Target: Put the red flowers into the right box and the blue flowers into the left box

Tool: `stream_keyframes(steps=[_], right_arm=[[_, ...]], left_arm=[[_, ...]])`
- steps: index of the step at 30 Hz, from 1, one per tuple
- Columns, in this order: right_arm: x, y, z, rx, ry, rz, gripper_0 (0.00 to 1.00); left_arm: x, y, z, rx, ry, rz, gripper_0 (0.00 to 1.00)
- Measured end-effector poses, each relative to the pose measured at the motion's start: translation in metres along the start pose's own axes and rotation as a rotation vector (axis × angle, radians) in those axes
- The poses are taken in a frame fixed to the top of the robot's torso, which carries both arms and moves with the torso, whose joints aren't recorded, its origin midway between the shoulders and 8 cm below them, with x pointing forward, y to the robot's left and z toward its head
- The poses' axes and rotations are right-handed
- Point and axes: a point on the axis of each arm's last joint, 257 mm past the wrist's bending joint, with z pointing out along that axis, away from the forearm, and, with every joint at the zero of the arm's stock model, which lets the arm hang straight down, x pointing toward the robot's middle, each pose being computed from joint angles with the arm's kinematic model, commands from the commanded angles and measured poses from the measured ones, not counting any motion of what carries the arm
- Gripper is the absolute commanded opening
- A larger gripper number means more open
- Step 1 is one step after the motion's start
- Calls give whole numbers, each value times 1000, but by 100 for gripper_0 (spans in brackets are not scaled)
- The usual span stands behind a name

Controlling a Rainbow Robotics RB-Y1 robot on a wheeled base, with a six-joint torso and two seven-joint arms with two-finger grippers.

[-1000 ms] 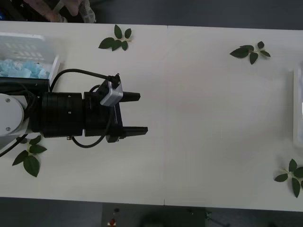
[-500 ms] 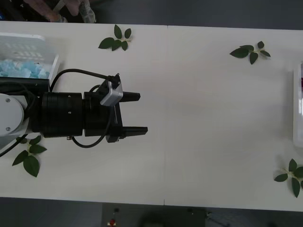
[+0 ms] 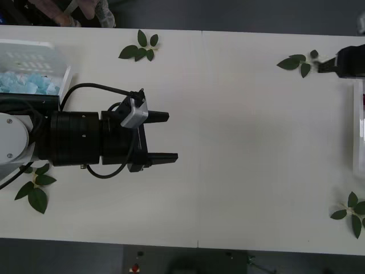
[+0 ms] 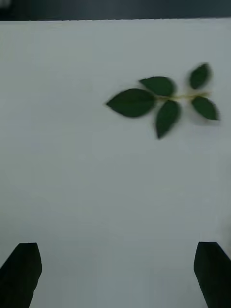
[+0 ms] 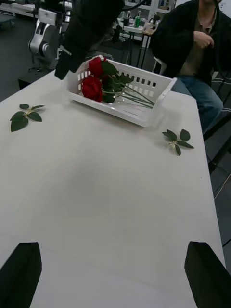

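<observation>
Just now the right gripper (image 3: pixel 326 65) has come in over the worktop's (image 3: pixel 239 142) far right corner, jaws wide and empty above a leaf sprig (image 4: pixel 161 101). Left gripper (image 3: pixel 165 136) lies level over the left half, spread, holding nothing. Red flowers (image 5: pixel 92 82) fill the right box (image 5: pixel 144 89); blue flowers (image 3: pixel 25 83) the left box (image 3: pixel 34 54).

red flowers (image 5: pixel 94 79) in right box (image 5: pixel 139 109), blue flowers (image 3: pixel 25 83) in left box (image 3: pixel 34 54)

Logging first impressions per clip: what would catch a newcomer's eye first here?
The left gripper, big and black, fingers open, over the table's left half. Next, the red flowers lying in the right box, and the blue flowers in the left box. The right gripper is near the far right corner.
</observation>
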Motion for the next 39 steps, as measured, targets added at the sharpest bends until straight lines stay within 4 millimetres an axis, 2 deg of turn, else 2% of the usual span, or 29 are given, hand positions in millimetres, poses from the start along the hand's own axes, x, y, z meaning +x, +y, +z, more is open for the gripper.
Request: stream_keyframes(steps=[3,6,8,10,15,20,24,28,34,39], right_arm=[[8,64,-4,-139,-9,-180,93],[21,119,-14,-275,-15,-270,93],[31,151,-23,-378,-16,-317,93],[44,173,-33,-468,-11,-423,93],[74,202,-47,-623,-21,-739,93],[98,233,-53,-752,-24,-861,93],[109,266,-55,-856,-102,-998,93],[114,296,-54,-922,-142,-1001,93],[135,311,-57,-991,-122,-1067,93],[137,311,-57,-994,-115,-1071,93]], left_arm=[[0,0,0,0,0,0,87],[0,0,0,0,0,0,86],[0,0,0,0,0,0,87],[0,0,0,0,0,0,87],[0,0,0,0,0,0,86],[0,0,0,0,0,0,86],[0,0,0,0,0,0,86],[0,0,0,0,0,0,86],[0,0,0,0,0,0,86],[0,0,0,0,0,0,86]])
